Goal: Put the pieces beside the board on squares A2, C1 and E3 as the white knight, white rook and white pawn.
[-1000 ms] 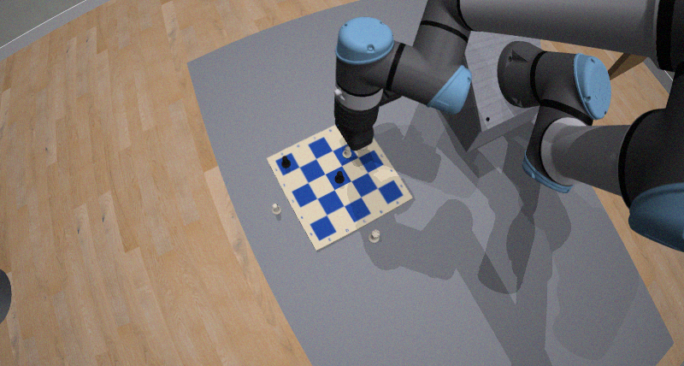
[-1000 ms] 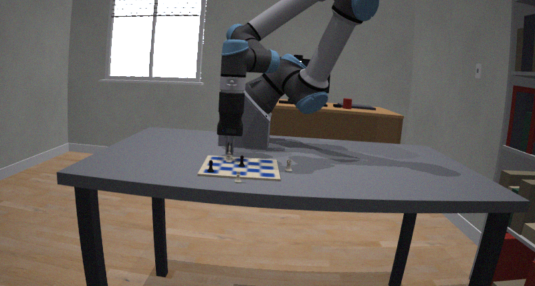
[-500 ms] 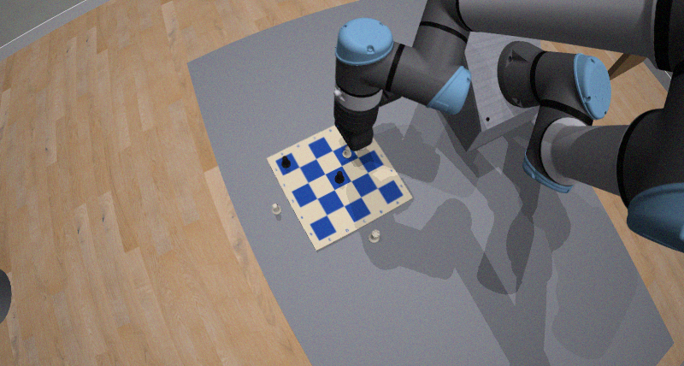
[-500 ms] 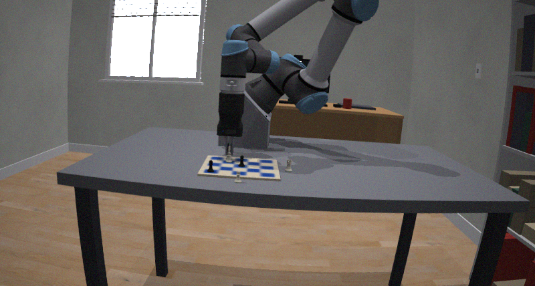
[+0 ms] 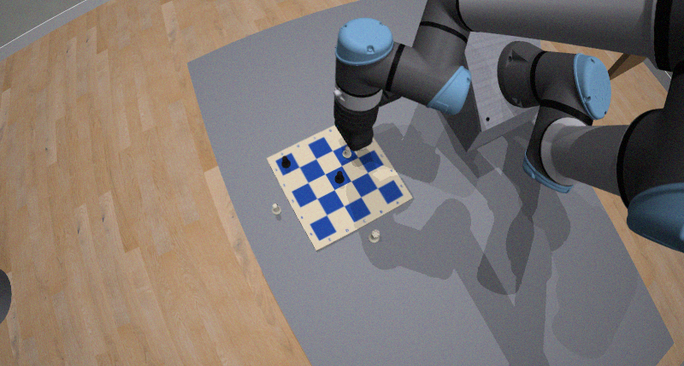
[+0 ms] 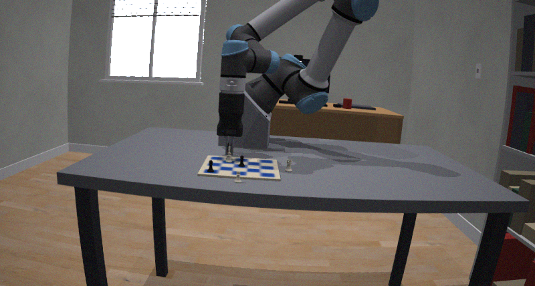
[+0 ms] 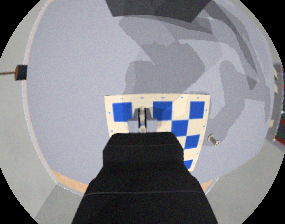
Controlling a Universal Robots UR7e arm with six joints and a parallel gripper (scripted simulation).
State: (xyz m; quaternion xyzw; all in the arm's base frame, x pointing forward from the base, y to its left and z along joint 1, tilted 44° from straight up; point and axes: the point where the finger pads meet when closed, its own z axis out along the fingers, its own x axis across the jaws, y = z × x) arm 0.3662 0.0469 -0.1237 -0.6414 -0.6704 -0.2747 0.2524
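- Bright window [image 6: 155, 41], its panes blown out to plain white; the walls around it stay dim and grey.
- Overlapping soft shadows of the arm [image 5: 564, 9] [image 6: 287, 11] spread over the table [image 5: 248, 124] [image 6: 299, 187] [image 7: 78, 75].
- Fine grain everywhere; the small pieces look soft.
- Table edges bow in the top and exterior views — the wrist view bends hardest, inside a black round border.

one piece, another piece [image 5: 285, 162] [image 6: 210, 166] and a third piece [image 5: 339, 176] [image 6: 241, 161] stand on the board [image 5: 331, 202] [image 6: 267, 174] [image 7: 180, 128], a fourth piece [image 5: 275, 209] [image 6: 237, 177] and a fifth piece [image 5: 374, 236] [image 6: 288, 166] [image 7: 213, 139] beside it.
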